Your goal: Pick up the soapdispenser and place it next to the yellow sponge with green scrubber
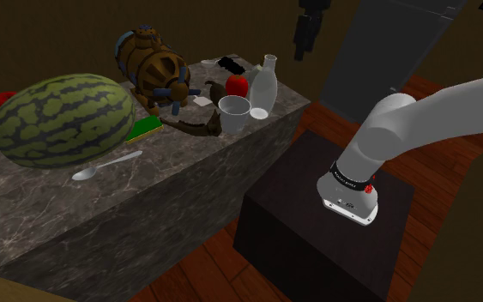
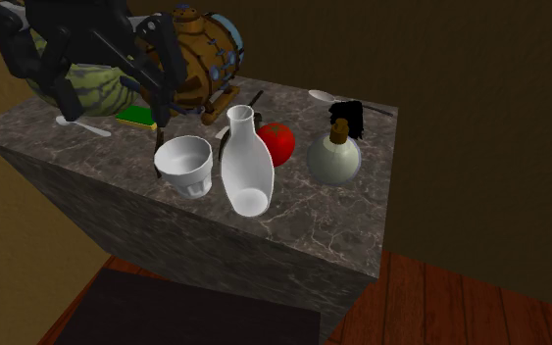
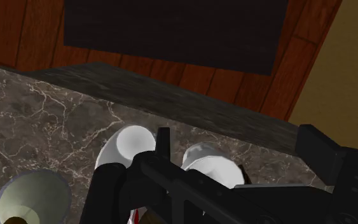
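Shoulder view: can't tell how open your end effector point(image 1: 303, 45) is; drop over dispenser point(image 2: 334, 155) neck, avoid red fruit point(image 2: 277, 143) nr it.

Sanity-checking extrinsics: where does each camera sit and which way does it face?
Shoulder view: beside the stand, looking down along the marble counter; the white arm crosses its right side.
Second exterior view: raised on the stand's side, facing the counter's end; the black tool hangs at its upper left.
Wrist view: on the hand above the counter, looking down and back toward the stand; the tool sits in the foreground.
Shared: the second exterior and wrist views both catch the soap dispenser, from opposite sides.
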You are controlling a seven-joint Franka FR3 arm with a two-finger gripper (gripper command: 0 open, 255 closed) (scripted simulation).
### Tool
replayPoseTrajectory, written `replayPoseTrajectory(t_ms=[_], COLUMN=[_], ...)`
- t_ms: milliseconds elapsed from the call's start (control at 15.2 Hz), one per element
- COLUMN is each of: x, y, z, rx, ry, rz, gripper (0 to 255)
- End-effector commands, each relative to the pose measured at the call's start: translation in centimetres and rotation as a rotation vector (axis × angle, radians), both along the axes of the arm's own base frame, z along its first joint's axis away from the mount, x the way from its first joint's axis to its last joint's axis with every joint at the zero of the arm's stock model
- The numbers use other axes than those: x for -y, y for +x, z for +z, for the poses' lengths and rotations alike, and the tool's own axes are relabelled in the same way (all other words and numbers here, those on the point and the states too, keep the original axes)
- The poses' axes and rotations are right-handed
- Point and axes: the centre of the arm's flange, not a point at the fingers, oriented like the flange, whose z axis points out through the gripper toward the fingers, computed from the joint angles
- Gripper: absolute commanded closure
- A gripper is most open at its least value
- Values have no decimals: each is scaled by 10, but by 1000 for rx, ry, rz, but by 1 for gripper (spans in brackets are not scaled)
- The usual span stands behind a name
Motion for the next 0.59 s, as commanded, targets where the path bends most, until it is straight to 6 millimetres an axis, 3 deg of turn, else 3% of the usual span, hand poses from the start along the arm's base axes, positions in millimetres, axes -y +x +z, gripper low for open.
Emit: replayPoseTrajectory(t_ms=[0, 528], x=[0, 68], y=[0, 67], z=[0, -40], rx=[0, 17], ry=[0, 3], rz=[0, -2], gripper=[0, 0])
